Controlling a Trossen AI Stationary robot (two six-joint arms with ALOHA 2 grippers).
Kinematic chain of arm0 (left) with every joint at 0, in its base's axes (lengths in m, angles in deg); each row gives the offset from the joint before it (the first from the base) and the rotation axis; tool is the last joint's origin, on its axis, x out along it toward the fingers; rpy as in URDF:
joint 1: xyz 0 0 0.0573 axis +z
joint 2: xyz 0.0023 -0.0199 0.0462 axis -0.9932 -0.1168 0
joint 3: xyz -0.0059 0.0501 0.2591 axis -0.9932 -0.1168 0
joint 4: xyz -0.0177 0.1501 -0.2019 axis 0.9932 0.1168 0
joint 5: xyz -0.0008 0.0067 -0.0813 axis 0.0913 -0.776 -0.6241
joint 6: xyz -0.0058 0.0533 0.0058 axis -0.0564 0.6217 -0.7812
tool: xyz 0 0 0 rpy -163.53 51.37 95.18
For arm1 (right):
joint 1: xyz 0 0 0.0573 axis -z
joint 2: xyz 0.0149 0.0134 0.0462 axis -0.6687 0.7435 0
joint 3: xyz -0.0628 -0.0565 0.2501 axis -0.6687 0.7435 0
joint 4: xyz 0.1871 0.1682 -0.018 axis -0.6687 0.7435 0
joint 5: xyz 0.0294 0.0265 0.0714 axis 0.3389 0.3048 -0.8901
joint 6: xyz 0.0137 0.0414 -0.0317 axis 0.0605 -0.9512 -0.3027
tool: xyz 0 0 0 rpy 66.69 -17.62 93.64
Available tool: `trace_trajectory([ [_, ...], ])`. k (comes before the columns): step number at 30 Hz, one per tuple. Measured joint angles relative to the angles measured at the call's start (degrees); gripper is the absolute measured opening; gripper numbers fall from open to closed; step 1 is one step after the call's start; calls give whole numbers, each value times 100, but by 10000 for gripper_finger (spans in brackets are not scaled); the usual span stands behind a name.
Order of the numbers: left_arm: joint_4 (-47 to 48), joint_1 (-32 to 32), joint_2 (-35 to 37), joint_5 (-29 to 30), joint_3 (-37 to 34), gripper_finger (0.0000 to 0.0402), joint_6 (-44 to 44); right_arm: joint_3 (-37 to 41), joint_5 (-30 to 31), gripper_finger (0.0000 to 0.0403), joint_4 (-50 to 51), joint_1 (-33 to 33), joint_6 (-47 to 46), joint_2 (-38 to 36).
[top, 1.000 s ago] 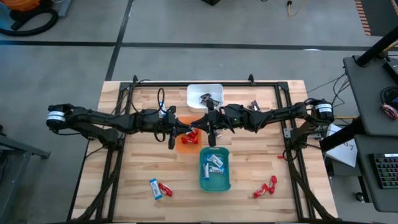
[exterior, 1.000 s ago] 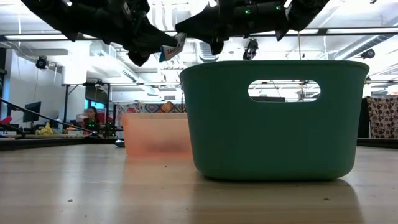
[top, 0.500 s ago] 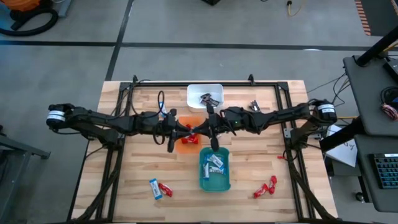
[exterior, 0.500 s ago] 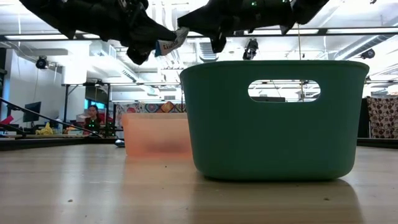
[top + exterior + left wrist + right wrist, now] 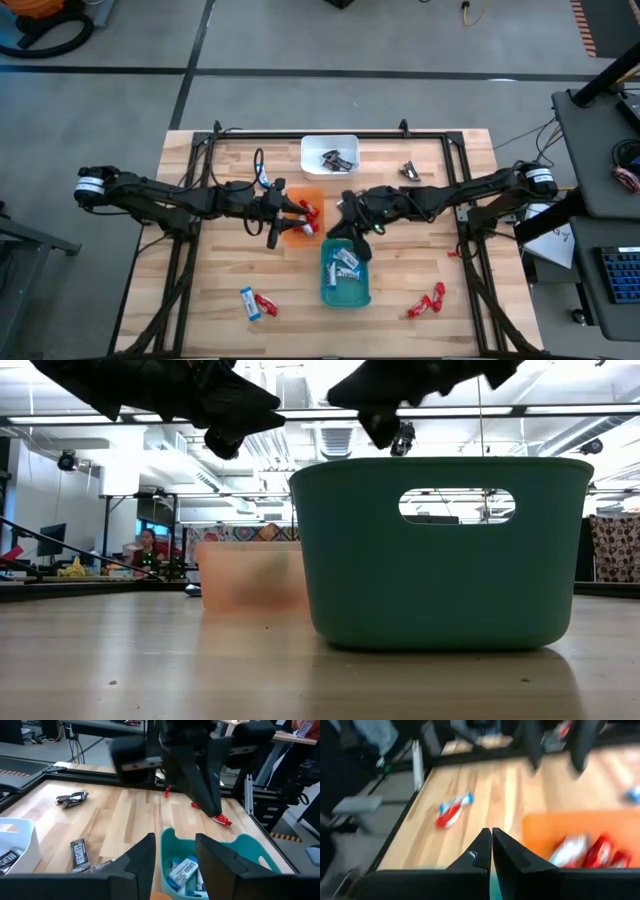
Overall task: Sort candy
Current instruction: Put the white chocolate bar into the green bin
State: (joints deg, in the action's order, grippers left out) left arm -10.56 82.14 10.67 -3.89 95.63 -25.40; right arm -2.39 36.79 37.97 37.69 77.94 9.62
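Observation:
My left gripper (image 5: 292,216) hangs open over the orange tray (image 5: 300,235), where red candy (image 5: 310,211) lies. Nothing shows between its fingers (image 5: 142,865). My right gripper (image 5: 352,238) is shut above the far end of the teal tray (image 5: 345,295), which holds blue-and-white candy (image 5: 184,870). Nothing shows between its fingertips (image 5: 491,840). In the low view both grippers (image 5: 235,420) (image 5: 385,425) hang higher than the trays' rims. Dark candy (image 5: 332,158) lies in the white tray (image 5: 310,150).
Loose candy lies on the table: a blue-and-white and a red one (image 5: 256,303) near left, red ones (image 5: 427,300) near right, a dark one (image 5: 410,170) far right, a small red one (image 5: 452,253). A black frame (image 5: 190,240) borders the table.
My left gripper has opened over the orange tray. The light wrapped candy at its fingertips in the earlier low views is no longer there. My right gripper, still shut, has moved from beside the left gripper toward the table's near edge, over the teal tray.

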Motion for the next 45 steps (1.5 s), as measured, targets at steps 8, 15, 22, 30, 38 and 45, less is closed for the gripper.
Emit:
trace_trajectory([
  [8, 528, -7, 16, -267, 7, 123, -228, 0, -34, 9, 1052, -317, -626, -229],
  [15, 1419, 7, 37, -160, 7, 123, 184, 0, 409, 9, 1093, -192, -833, -140],
  [22, 1850, 52, 9, 843, 7, 123, 1336, 0, 427, 9, 1188, -30, -757, -167],
  [30, 1879, 528, -543, 621, 7, 123, 1669, -2, 422, 9, 1234, 25, -666, -176],
  [38, 2658, 667, -1470, 475, 659, 124, 2036, -2, 426, 9, 1280, 136, -607, -176],
  [45, 3569, 691, -2016, 481, 1379, 124, 2129, -4, 422, 9, 1332, 154, -557, -176],
])
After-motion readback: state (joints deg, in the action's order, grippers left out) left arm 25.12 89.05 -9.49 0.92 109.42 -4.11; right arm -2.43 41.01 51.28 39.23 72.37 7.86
